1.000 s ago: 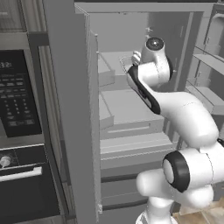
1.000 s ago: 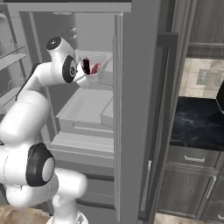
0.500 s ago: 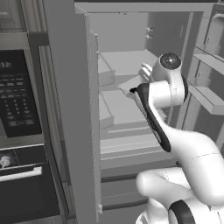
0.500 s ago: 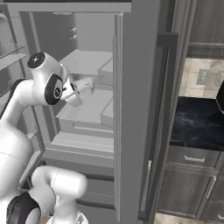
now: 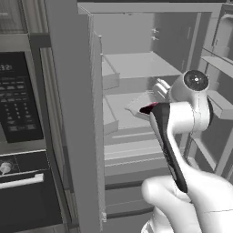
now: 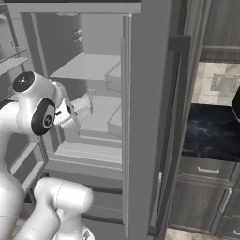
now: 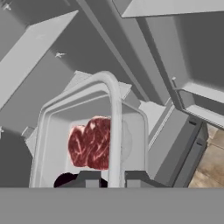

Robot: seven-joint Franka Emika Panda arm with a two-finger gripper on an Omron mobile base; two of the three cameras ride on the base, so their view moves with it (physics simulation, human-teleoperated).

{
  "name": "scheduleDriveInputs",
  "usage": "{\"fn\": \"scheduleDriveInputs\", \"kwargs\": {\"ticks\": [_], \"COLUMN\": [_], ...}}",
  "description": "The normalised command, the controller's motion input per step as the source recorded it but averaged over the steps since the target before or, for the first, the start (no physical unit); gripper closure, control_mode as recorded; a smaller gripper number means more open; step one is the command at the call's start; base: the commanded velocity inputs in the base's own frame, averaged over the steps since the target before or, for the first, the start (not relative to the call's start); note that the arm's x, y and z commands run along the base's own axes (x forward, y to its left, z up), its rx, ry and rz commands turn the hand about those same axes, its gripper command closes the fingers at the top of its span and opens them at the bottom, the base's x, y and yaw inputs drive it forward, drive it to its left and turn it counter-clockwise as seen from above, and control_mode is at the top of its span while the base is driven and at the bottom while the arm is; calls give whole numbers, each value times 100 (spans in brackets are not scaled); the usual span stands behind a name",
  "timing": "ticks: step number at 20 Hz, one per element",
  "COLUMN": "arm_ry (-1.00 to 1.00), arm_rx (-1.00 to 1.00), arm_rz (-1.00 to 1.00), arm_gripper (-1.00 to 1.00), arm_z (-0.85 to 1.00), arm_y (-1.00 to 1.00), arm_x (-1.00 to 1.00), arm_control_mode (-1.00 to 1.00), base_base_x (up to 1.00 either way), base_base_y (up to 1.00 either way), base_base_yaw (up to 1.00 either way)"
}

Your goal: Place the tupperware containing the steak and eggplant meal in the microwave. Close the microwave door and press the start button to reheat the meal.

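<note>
Clear tupperware [image 7: 89,131] | rim pinched in jaws | held off fridge shelf [image 5: 136,66]

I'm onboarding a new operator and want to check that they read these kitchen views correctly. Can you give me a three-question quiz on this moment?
1. True or false: the gripper is shut on the rim of the tupperware.
2. Which food shows most clearly inside the tub in the hand view?
A. a red piece of steak
B. green beans
C. a bread roll
3. Fill in: the tub is held in front of the open ______, whose grey shelves lie behind it.

Key
1. True: the two fingertips pinch the rim's edge between them.
2. A
3. fridge
</note>
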Motion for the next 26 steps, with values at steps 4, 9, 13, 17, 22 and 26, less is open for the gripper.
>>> {"fn": "scheduleDriveInputs", "kwargs": {"ticks": [4, 9, 13, 17, 22, 26], "arm_ry": [0, -3, 0, 0, 0, 0], "arm_rx": [0, 0, 0, 0, 0, 0], "arm_rz": [0, 0, 0, 0, 0, 0], "arm_gripper": [100, 100, 100, 100, 100, 100], "arm_z": [1, 7, 0, 0, 0, 0], "arm_y": [0, 0, 0, 0, 0, 0], "arm_x": [-19, -19, -4, 0, 0, 0], "arm_control_mode": [-100, -100, 100, 100, 100, 100], "base_base_x": [0, 0, 0, 0, 0, -22], "base_base_y": [0, 0, 0, 0, 0, 0], "base_base_yaw": [0, 0, 0, 0, 0, 0]}}
